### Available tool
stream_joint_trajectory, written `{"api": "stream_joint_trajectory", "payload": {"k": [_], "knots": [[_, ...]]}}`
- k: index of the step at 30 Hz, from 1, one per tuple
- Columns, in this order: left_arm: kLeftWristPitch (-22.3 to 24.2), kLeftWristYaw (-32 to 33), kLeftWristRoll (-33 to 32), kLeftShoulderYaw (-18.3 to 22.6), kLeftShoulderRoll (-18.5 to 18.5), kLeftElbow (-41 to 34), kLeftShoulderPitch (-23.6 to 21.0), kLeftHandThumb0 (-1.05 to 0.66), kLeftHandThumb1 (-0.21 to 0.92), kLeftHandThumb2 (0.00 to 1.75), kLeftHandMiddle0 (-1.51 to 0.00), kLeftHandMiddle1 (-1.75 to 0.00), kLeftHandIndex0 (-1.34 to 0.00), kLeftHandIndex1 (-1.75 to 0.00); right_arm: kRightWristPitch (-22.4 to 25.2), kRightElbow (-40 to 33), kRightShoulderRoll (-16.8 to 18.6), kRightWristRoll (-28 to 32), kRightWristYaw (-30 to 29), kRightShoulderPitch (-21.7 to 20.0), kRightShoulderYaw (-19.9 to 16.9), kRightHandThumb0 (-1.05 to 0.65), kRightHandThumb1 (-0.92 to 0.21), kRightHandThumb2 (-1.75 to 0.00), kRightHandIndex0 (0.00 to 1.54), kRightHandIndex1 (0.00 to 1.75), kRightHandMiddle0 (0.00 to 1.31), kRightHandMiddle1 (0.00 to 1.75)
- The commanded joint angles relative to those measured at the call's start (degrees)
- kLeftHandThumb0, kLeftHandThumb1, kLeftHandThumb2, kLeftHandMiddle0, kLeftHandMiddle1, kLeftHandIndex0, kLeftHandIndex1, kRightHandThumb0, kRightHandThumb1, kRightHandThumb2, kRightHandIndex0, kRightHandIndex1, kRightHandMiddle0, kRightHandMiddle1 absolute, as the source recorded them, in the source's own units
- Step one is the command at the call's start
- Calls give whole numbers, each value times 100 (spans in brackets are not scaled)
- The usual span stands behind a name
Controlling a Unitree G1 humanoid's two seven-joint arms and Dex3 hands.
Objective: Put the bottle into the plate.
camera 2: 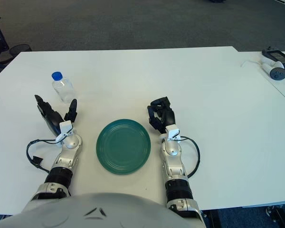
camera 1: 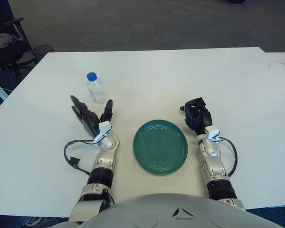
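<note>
Spread fingers (camera 1: 75, 100) of the left hand (camera 1: 91, 118) pointed up the white desk (camera 1: 190, 76) toward the bottle (camera 1: 96, 88), holding nothing and not touching it. This hand was near the bottle, a little closer to the robot, and to the left of the plate (camera 1: 160, 147).

On the right hand (camera 1: 197, 115) the fingers were curled in and gripped nothing; it showed just beside the plate's right rim.

Clear plastic with a blue cap, the bottle stood upright on the desk, apart from the plate, further from the robot and to the left of it. Whether it held any liquid I could not tell. The green plate lay flat between the two hands with nothing in it.

Some small grey devices (camera 2: 274, 61) lay at the far right corner.
</note>
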Motion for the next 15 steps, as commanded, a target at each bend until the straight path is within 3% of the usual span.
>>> {"api": "stream_joint_trajectory", "payload": {"k": [1, 15], "knots": [[-13, 34, -162, 249, 329, 1029, 22, -105, 92, 16, 0, 0, 0, 0, 470, 703, 15, 166, -1, 409, -123, -35, -91, -53, 35, 111, 21, 174], [-224, 175, -245, 290, 473, 1485, -441, -105, 92, 15, 0, 0, 0, 0, 300, 945, 4, 204, 68, 324, -185, -35, -92, -49, 35, 112, 23, 172]]}}
